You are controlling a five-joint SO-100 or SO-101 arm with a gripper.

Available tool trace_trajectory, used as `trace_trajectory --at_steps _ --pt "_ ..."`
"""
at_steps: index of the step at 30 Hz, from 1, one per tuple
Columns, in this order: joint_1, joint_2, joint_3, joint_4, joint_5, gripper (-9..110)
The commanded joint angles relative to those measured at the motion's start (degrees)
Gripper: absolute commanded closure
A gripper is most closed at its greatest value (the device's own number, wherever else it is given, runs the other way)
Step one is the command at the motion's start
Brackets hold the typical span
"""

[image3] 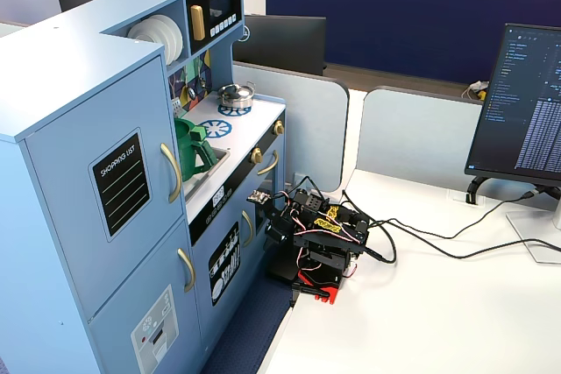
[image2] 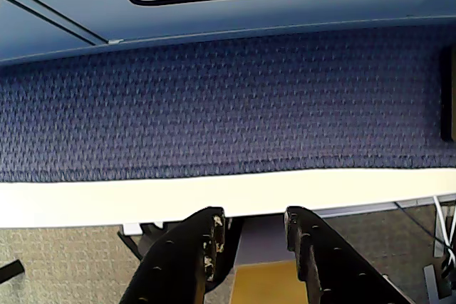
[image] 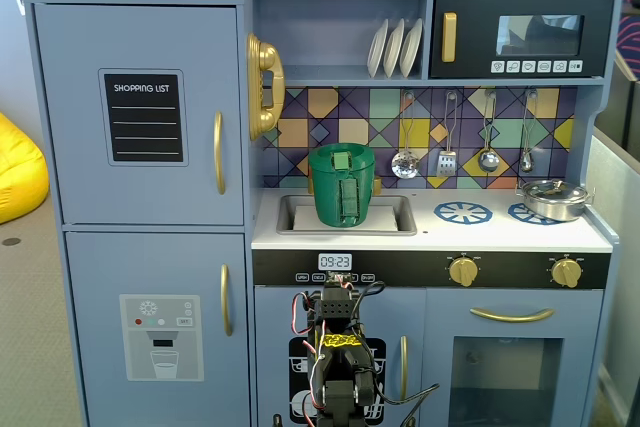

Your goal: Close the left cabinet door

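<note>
The left cabinet door [image: 140, 114], with its black "Shopping List" panel [image: 145, 117] and gold handle [image: 219, 153], occupies the upper left of the toy kitchen [image: 430, 237], at about 10 o'clock in a fixed view. Its face lies flush with the frame in both fixed views, and no gap shows along the handle edge. Judgement: the door appears already shut, so the step in hand is verification and parking, not pushing.

The arm [image3: 320, 238] is folded low on the white worktop [image3: 438, 304], in front of the lower cabinet [image: 400, 347] and well apart from the door. In the wrist view, the claw [image2: 253, 227] enters from 6 o'clock and points down at the worktop edge and the blue carpet. Its fingers [image2: 206, 236] stand slightly spread with nothing between them.

To perform the step well:

1. Confirm closure along the handle side, where any remaining opening would show first.
2. If a final press is needed, raise the arm toward 10 o'clock and press with the claw pressed together against the flat panel just beside the handle, not on the handle itself.
3. Keep clear of the green pitcher [image: 342, 185] in the sink and the gold telephone [image: 264, 85] beside the door.
4. Push straight in, gently; the kitchen looks light and may shift.
</note>
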State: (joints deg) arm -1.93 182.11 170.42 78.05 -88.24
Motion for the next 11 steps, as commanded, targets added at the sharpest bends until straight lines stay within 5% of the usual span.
trace_trajectory --at_steps 1,11 --pt "0.4 0.0 1.2 9.8 0.9 99" --pt "0.4 0.0 1.2 9.8 0.9 97"
